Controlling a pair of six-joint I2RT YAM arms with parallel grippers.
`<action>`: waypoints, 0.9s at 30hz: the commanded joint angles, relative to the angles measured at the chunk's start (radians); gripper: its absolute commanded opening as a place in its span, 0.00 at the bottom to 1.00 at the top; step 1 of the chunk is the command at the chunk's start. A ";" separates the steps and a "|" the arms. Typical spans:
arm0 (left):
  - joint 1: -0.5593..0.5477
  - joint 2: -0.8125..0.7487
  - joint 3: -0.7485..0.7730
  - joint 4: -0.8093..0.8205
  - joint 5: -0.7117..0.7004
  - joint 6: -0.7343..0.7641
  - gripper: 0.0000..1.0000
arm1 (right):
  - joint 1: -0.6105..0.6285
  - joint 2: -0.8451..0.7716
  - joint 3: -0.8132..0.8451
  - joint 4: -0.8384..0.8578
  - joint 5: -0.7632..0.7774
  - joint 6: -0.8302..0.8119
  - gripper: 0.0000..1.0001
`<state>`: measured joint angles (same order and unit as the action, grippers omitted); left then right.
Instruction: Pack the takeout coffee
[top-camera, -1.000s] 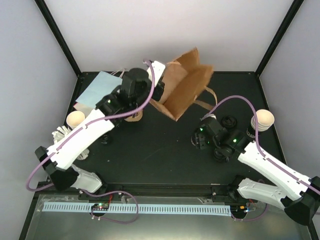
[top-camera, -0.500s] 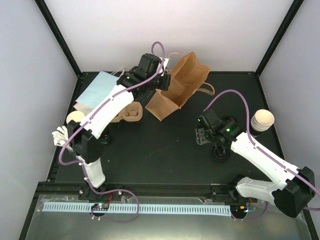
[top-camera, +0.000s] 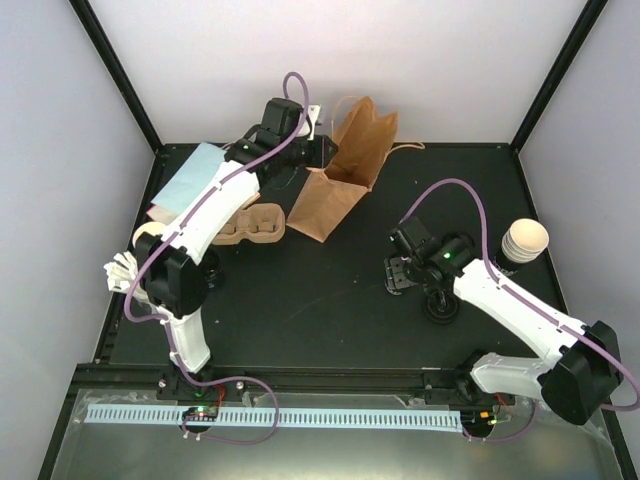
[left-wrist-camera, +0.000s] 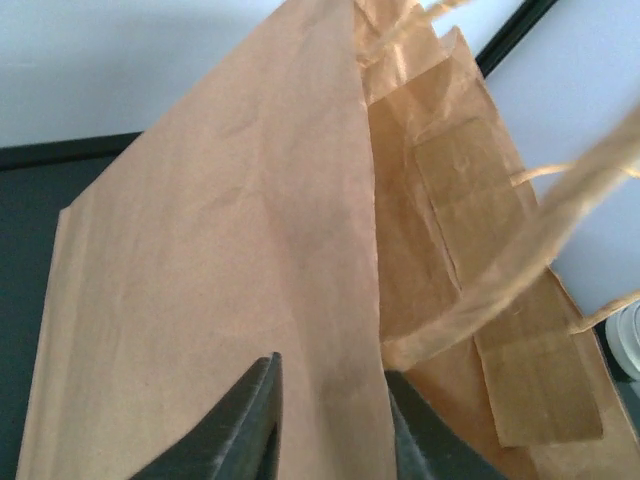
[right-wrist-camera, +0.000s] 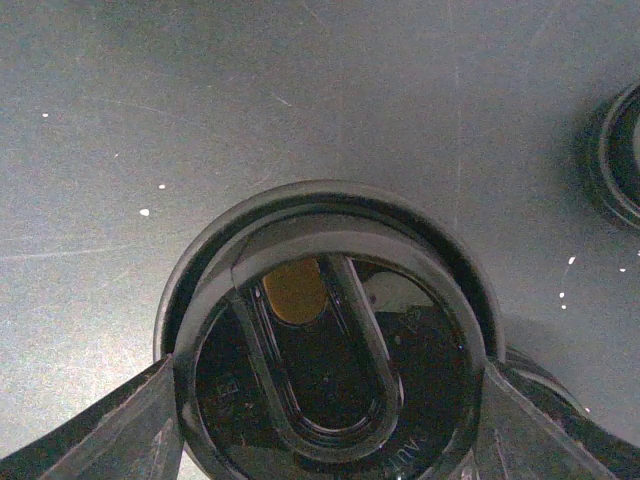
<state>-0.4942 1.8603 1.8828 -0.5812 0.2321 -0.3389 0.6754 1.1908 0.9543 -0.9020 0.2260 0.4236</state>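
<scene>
Progress early: left gripper (left-wrist-camera: 335, 440) pinched narrow on the brown bag (top-camera: 335, 190) wall at 12 o'clock, right gripper (right-wrist-camera: 328, 385) clamped round a black lid (right-wrist-camera: 330, 250) near 3 o'clock, paper cups (top-camera: 525, 240) unlidded, nothing visibly bagged.

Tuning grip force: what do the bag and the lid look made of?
The bag looks like brown kraft paper with a matte finish: it shows soft creases, a fibrous surface and twisted paper handles. The lid is probably moulded black plastic with a glossy finish: it shows sharp highlights and raised lettering.
</scene>
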 joint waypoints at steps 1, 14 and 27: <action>0.029 -0.029 0.048 0.020 0.061 -0.012 0.34 | -0.009 0.019 0.002 0.033 -0.029 -0.011 0.69; 0.048 -0.207 0.023 -0.150 -0.038 0.095 0.84 | -0.008 0.048 0.014 0.025 -0.016 -0.026 0.79; 0.053 -0.562 -0.284 -0.250 -0.259 0.117 0.99 | -0.008 0.035 0.030 0.007 0.007 -0.031 0.93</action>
<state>-0.4511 1.3746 1.6669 -0.7574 0.0662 -0.2317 0.6724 1.2392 0.9539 -0.8936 0.2096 0.3981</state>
